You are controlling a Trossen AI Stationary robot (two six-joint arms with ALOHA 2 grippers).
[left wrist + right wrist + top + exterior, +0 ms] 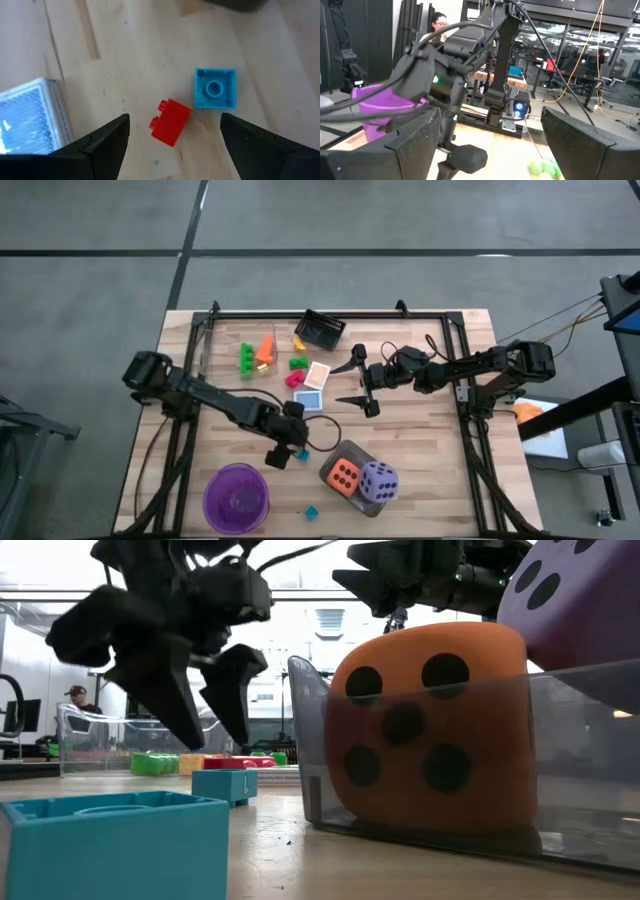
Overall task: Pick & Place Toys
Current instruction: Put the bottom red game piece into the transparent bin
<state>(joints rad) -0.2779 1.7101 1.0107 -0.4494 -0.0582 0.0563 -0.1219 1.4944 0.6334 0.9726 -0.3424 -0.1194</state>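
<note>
Left tool [172,145] stands released above the bench [140,60], grasping nothing. A red block [170,121] lies on the bench between its fingers, a blue block [215,89] just beside it. Right tool [362,385] hangs released over mid-bench, apart from the cards [314,377].

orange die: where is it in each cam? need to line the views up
High view: orange die bottom, right of centre, in the grey tray.
Low view: fills centre-right, behind the tray's wall.
Left wrist view: not in it.
Right wrist view: not in it.
Shared landmark: purple die beside it in the tray, seen in high and low views.
</note>
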